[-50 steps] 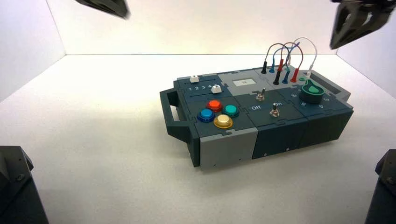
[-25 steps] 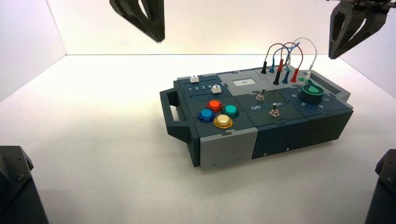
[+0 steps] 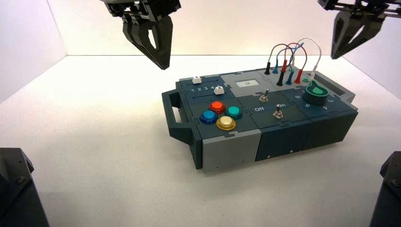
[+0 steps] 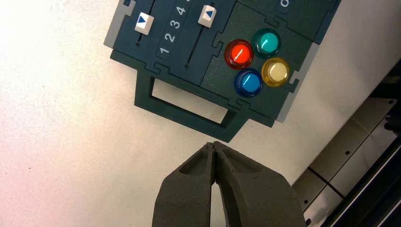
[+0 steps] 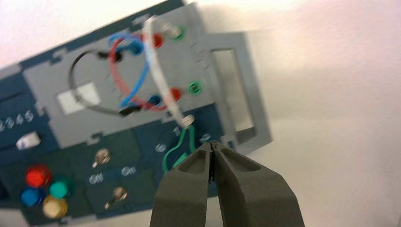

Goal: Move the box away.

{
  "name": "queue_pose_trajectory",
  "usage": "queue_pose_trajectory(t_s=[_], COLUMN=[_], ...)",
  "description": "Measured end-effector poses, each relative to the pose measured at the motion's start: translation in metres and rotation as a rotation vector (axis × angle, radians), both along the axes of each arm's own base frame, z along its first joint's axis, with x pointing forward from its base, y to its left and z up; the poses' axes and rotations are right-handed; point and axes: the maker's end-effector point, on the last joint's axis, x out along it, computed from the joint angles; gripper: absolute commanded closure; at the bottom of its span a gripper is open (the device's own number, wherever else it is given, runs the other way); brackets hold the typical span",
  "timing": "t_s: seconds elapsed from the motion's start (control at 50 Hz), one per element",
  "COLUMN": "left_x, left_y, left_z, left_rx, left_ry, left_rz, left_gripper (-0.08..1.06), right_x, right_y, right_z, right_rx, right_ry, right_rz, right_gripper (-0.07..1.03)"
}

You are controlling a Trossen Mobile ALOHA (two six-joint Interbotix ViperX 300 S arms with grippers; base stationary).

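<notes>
The box point(image 3: 280, 136) is a flat dark-teal and grey panel lying right of the table's middle, with a handle at each end. My left gripper point(image 3: 162, 65) hangs shut and empty in the air, behind and left of the box's left end. In the left wrist view it point(image 4: 213, 144) is above the bare table just off the dark-teal end handle point(image 4: 187, 108). My right gripper point(image 3: 336, 56) hangs shut and empty above the box's right rear corner. In the right wrist view it point(image 5: 213, 144) is above the green knob point(image 5: 178, 150), near the grey end handle point(image 5: 246, 90).
The box top carries red, teal, blue and yellow round buttons point(image 3: 225, 122), two white sliders point(image 4: 143, 22), two toggle switches point(image 3: 278, 113) and looped wires point(image 3: 288, 59). White walls close the table at the back and sides. Dark arm bases point(image 3: 14, 189) stand at the front corners.
My left gripper has come down into view from the top left and moved right, toward the box's left end. My right gripper has barely shifted. The box has not moved.
</notes>
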Motion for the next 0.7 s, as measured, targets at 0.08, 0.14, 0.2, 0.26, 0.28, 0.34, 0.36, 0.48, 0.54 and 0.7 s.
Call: queue_pose_trajectory(t_s=[0.08, 0.14, 0.2, 0.26, 0.28, 0.34, 0.36, 0.48, 0.54, 0.7], left_x=[0.001, 0.001, 0.001, 0.001, 0.001, 0.001, 0.002, 0.002, 0.002, 0.005], left_y=[0.0, 0.0, 0.0, 0.0, 0.0, 0.0, 0.001, 0.0, 0.0, -0.001], left_z=[-0.001, -0.004, -0.007, -0.011, -0.013, -0.017, -0.018, -0.025, -0.027, -0.03], left_rx=[0.002, 0.008, 0.017, 0.026, 0.032, 0.043, 0.046, 0.061, 0.063, 0.061], left_ry=[-0.001, 0.002, 0.007, 0.013, 0.016, 0.021, 0.022, 0.032, 0.033, 0.025], left_rz=[-0.004, -0.007, -0.015, -0.022, -0.028, -0.035, -0.037, -0.046, -0.047, -0.047], left_gripper=[1.01, 1.01, 1.01, 1.01, 1.01, 1.0, 1.01, 1.01, 1.0, 1.01], right_x=[0.005, 0.01, 0.013, 0.017, 0.017, 0.02, 0.022, 0.025, 0.027, 0.032], right_y=[-0.004, -0.007, -0.008, -0.009, -0.009, -0.01, -0.009, -0.01, -0.01, -0.01], right_z=[0.001, 0.001, -0.001, -0.005, -0.006, -0.011, -0.012, -0.024, -0.03, -0.044], right_rx=[-0.002, -0.004, -0.005, -0.006, -0.006, -0.005, -0.006, -0.007, -0.007, -0.008], right_ry=[-0.021, -0.038, -0.043, -0.044, -0.044, -0.043, -0.041, -0.026, -0.015, 0.01], right_rz=[-0.014, -0.024, -0.028, -0.031, -0.031, -0.036, -0.034, -0.037, -0.039, -0.039], right_gripper=[0.99, 0.99, 0.99, 0.98, 0.99, 0.98, 0.99, 0.99, 0.98, 0.99])
